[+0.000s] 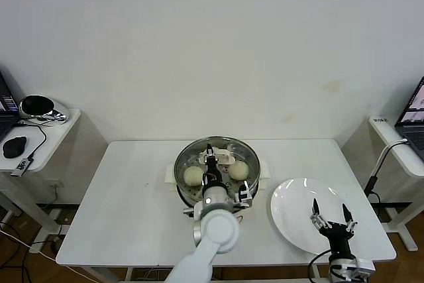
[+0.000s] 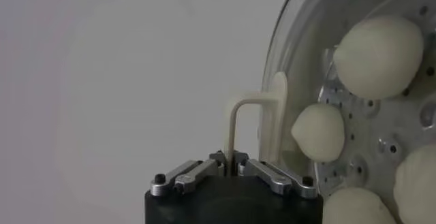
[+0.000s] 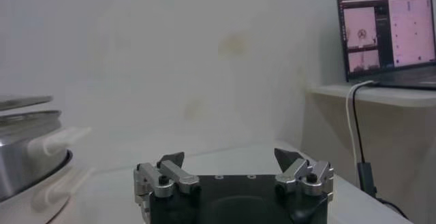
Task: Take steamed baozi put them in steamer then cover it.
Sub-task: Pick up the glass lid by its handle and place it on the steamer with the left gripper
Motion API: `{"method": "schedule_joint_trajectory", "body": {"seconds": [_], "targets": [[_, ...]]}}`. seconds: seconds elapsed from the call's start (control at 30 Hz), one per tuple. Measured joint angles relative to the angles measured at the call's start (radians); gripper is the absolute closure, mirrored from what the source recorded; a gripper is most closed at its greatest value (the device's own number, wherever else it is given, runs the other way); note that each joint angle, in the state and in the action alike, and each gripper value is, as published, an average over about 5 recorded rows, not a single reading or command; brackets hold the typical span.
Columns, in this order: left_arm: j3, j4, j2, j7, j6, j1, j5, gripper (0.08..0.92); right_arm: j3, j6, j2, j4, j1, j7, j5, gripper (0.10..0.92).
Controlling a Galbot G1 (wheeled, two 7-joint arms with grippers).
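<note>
Head view: left claw [image 1: 211, 156] grips cover [image 1: 228, 144] handle over steamer [image 1: 182, 175].

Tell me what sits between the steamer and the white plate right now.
Nothing: bare table separates the steamer from the plate, seen in the head view.

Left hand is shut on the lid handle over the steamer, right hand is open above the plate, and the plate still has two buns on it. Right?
Not quite: the plate is bare in the head view. The buns are already in the steamer, under the glass lid. The rest holds: left hand shut on the lid handle, right hand open above the plate.
</note>
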Motion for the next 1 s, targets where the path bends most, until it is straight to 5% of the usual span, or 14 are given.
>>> {"method": "schedule_joint_trajectory", "body": {"seconds": [1.0], "targets": [[-0.011, 0.066, 0.0, -0.094, 0.0, 0.003, -0.027, 0.863, -0.005, 0.014, 0.006, -0.005, -0.005, -0.003, -0.007, 0.203]]}}
